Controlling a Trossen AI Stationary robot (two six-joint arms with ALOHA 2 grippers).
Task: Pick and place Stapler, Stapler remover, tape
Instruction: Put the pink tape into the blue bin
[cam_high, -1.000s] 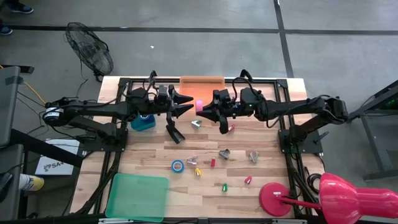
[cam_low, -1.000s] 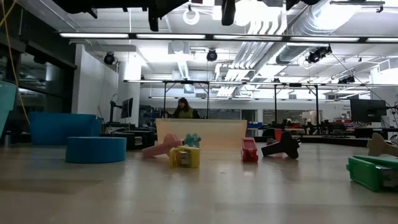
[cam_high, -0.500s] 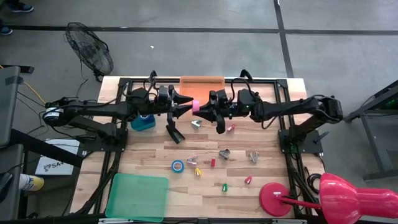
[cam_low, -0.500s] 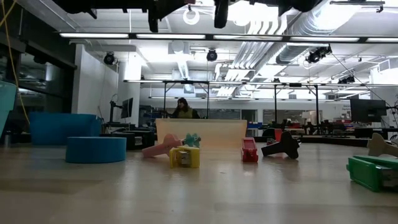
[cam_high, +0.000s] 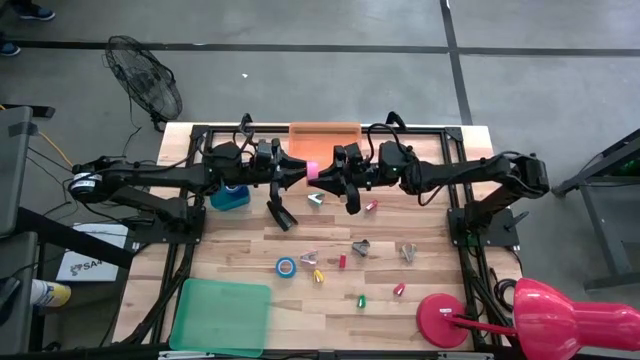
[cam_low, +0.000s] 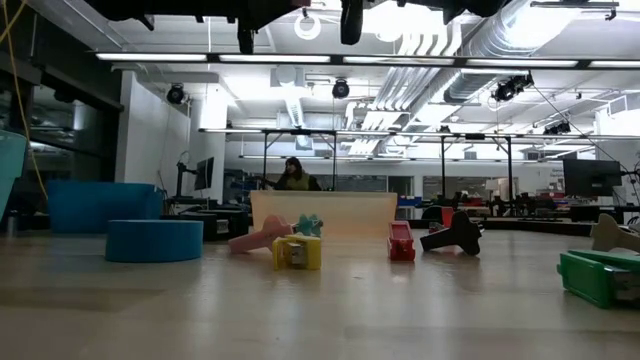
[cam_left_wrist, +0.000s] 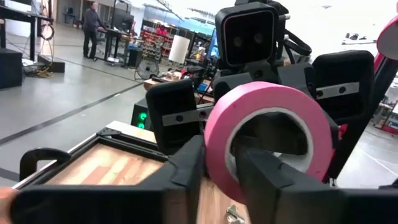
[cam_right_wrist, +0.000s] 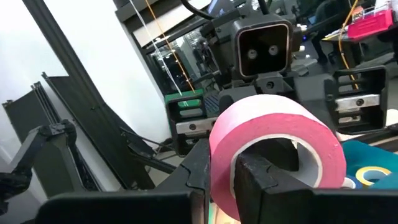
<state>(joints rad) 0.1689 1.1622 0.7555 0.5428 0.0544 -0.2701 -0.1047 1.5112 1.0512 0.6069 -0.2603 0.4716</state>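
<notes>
Several tape rolls show, among them a pink roll (cam_high: 312, 171) held up between the two arms and a blue roll (cam_high: 286, 267) lying on the surface (cam_high: 240, 250). One black stapler (cam_high: 279, 213) remover, one orange tray (cam_high: 325, 131), one green lid (cam_high: 222, 316), one blue container (cam_high: 230, 196).

Both arms are matte black, built of slim tubular links joined by bulkier rounded housings, with thin black cables looping above the wrists at the upper middle of the overhead frame. The left end effector (cam_high: 296, 168) and right end effector (cam_high: 325, 178) carry blocky black fingers. Each wrist bears a square black camera box with two small round lenses, flanked by grey strips with small screws.
</notes>
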